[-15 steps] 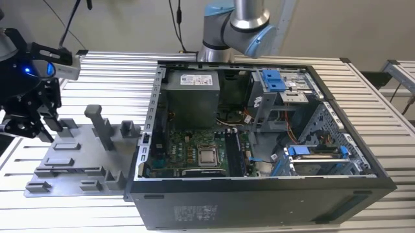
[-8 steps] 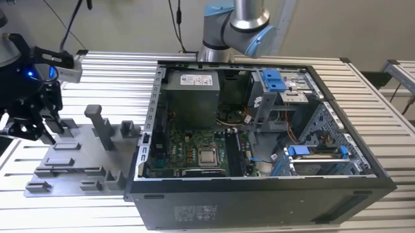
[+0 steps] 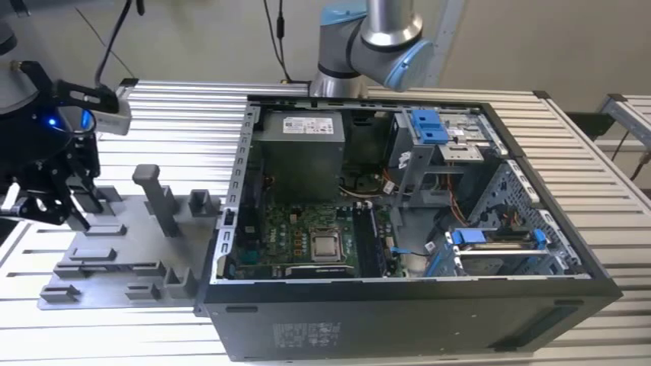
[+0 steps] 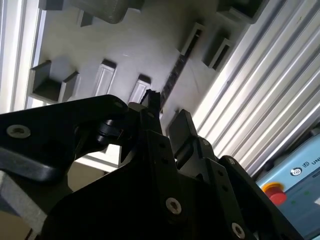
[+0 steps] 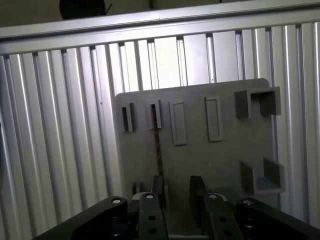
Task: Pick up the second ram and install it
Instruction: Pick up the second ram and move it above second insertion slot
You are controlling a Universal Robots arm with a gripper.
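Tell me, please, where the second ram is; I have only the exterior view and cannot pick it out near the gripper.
Observer: In the first wrist view the second ram stands on edge in a slot of the grey fixture plate.
Operator: Is the gripper holding it?
Observer: No. The gripper is open, with bare plate showing between its fingers.
Operator: How does the ram line up with them?
Observer: In both wrist views it runs lengthwise away from the fingertips, and its near end appears to sit by one finger rather than in the gap.
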